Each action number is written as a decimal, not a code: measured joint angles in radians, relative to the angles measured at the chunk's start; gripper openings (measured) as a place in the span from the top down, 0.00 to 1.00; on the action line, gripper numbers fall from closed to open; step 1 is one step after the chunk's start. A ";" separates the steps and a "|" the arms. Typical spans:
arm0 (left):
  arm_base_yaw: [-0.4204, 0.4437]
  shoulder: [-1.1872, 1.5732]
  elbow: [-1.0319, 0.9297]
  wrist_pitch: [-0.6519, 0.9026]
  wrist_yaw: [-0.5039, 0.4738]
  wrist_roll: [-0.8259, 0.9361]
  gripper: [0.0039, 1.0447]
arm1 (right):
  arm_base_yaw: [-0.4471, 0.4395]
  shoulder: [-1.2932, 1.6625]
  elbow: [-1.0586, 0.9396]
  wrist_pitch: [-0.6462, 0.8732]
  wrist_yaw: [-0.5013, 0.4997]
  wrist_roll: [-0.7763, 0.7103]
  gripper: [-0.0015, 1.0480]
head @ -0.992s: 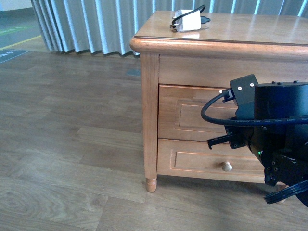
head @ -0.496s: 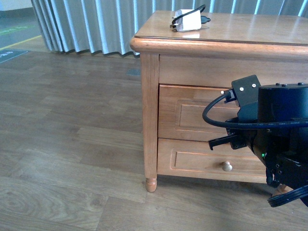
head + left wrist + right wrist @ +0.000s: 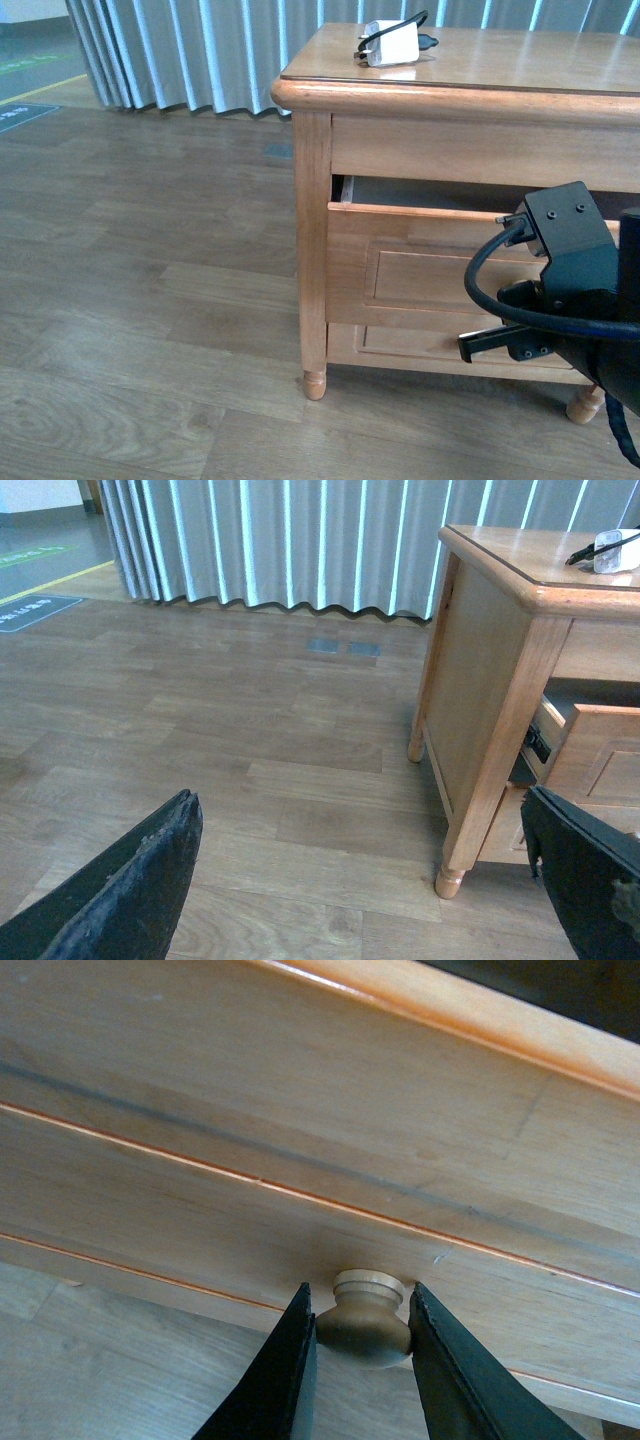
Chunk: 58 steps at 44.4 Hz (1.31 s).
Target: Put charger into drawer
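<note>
Front view, drawer now pulled partly out, right claw gripping knob

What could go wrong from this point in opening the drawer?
1. The right gripper pinches the round knob with its fingertips only, so a further pull might slip off it.
2. The drawer shows just a narrow gap at its top. Stopping here would likely leave too little room for the charger.
3. The charger's cable loops loosely, so it may snag or dangle when lifted.
</note>
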 joint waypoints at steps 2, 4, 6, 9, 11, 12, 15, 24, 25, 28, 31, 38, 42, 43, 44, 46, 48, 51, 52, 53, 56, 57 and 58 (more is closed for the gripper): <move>0.000 0.000 0.000 0.000 0.000 0.000 0.06 | -0.003 -0.012 -0.019 0.003 -0.007 0.004 0.78; 0.000 0.000 0.000 0.000 0.000 0.000 0.06 | -0.005 -0.026 -0.038 0.005 -0.015 0.008 0.78; 0.000 0.000 0.000 0.000 0.000 0.000 0.06 | -0.007 -0.044 -0.063 0.006 -0.026 0.012 0.79; 0.000 0.000 0.000 0.000 0.000 0.000 0.06 | -0.012 -0.067 -0.097 0.013 -0.042 0.014 0.79; 0.000 0.000 0.000 0.000 0.000 0.000 0.06 | -0.016 -0.087 -0.129 0.021 -0.055 0.014 0.79; 0.000 0.000 0.000 0.000 0.000 0.000 0.06 | -0.016 -0.100 -0.149 0.027 -0.065 0.010 0.79; 0.000 0.000 0.000 0.000 0.000 0.000 0.06 | -0.022 -0.133 -0.189 0.026 -0.087 0.009 0.79; 0.000 0.000 0.000 0.000 0.000 0.000 0.06 | -0.050 -0.243 -0.315 0.019 -0.176 -0.017 0.80; 0.000 0.000 0.000 0.000 0.000 0.000 0.06 | -0.051 -0.257 -0.327 0.020 -0.175 -0.018 0.81; 0.000 0.000 0.000 0.000 0.000 0.000 0.06 | -0.067 -0.330 -0.350 0.016 -0.140 -0.019 0.94; 0.000 -0.001 0.000 0.000 0.000 0.000 0.06 | -0.078 -0.363 -0.370 0.005 -0.134 -0.019 0.98; 0.000 -0.001 0.000 0.000 0.000 0.000 0.06 | -0.067 -0.420 -0.408 -0.048 -0.156 -0.013 0.76; 0.000 -0.001 0.000 0.000 0.000 0.000 0.06 | -0.073 -0.492 -0.416 -0.101 -0.171 -0.012 0.59; 0.000 -0.001 0.000 0.000 0.000 0.000 0.06 | -0.077 -0.510 -0.417 -0.114 -0.176 -0.012 0.56; 0.000 -0.001 0.000 0.000 0.000 0.000 0.06 | -0.085 -0.539 -0.417 -0.137 -0.184 -0.012 0.51; 0.000 -0.001 0.000 0.000 0.000 0.000 0.06 | -0.098 -0.581 -0.417 -0.169 -0.196 -0.011 0.44; 0.000 -0.001 0.000 0.000 0.000 0.000 0.06 | -0.114 -0.625 -0.417 -0.203 -0.209 -0.009 0.37; 0.000 -0.001 0.000 0.000 0.000 0.000 0.06 | -0.145 -0.693 -0.415 -0.257 -0.223 -0.003 0.27; 0.000 -0.001 0.000 0.000 0.000 0.000 0.06 | -0.155 -0.716 -0.415 -0.275 -0.229 -0.001 0.24; 0.000 -0.001 0.000 0.000 0.000 0.000 0.06 | -0.174 -0.751 -0.412 -0.307 -0.242 0.002 0.19; 0.000 -0.001 0.000 0.000 0.000 0.000 0.06 | -0.224 -0.853 -0.404 -0.394 -0.277 0.011 0.07; 0.000 -0.001 0.000 0.000 0.000 0.000 0.06 | -0.237 -0.880 -0.401 -0.417 -0.286 0.016 0.06; 0.000 -0.001 0.000 0.000 0.000 0.000 0.06 | -0.249 -0.906 -0.398 -0.441 -0.294 0.019 0.07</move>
